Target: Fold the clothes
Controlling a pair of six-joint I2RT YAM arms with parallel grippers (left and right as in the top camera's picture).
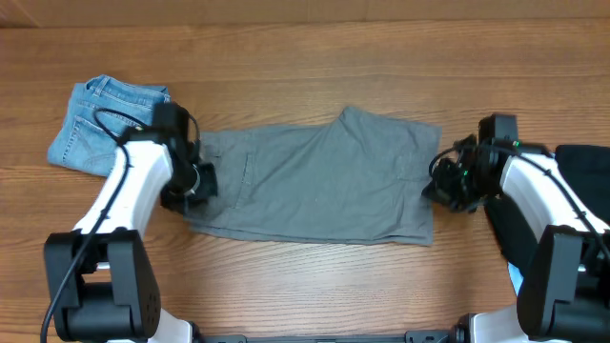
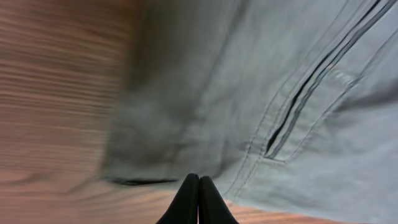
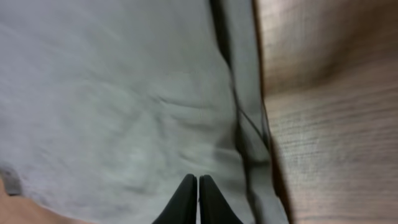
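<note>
the grey shorts (image 1: 315, 181) lie folded in half mid-table, while a denim piece (image 1: 100, 124) at far left looks done; the left gripper (image 2: 199, 185) and right gripper (image 3: 198, 185), one at each end, are pinched fully closed, though i cannot tell whether they have any cloth.

Grey shorts (image 1: 319, 181) folded in half, centre; denim garment (image 1: 100, 124) folded, left.
</note>
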